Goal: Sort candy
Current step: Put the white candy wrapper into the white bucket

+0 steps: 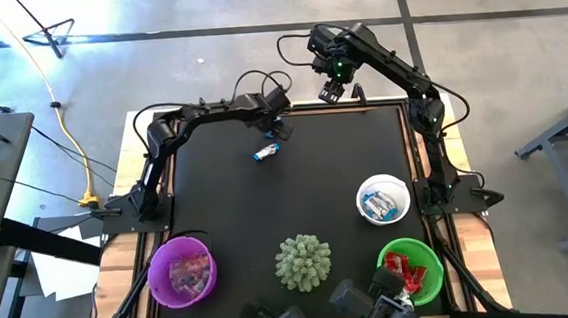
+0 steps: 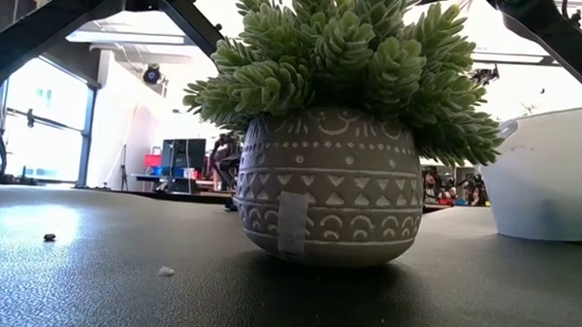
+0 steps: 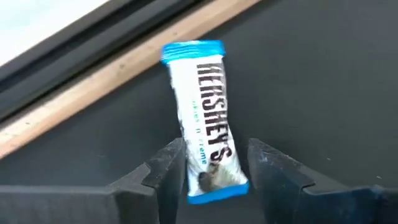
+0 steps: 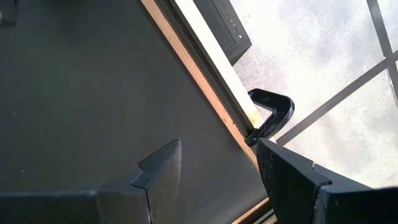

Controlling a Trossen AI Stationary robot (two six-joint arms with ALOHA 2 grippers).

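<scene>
Since the blue-and-white candy [image 1: 266,153] under the left gripper is one of two loose on the black table [image 1: 218,214], lying in its far half a little left of centre, it looks like the piece to sort next. In the left wrist view it is a flat, glossy wrapped bar [image 3: 205,118], probably very light, with slick foil that may crinkle or slip; a pinch across its narrow width near the middle seems safest, not at the crimped ends. The left gripper [image 3: 208,171] sits over its near end, fingers [image 3: 165,168] apart on either side of the wrapper and not yet closed on it. The right gripper [image 1: 331,88] hangs over the far edge of the table, jaws apart and empty. Nearer the front stand a purple bowl [image 1: 156,263] on the left, a white bowl [image 1: 404,193] and a green bowl [image 1: 426,254] on the right, each holding sweets, with a spiky potted plant [image 1: 303,262] between them.
</scene>
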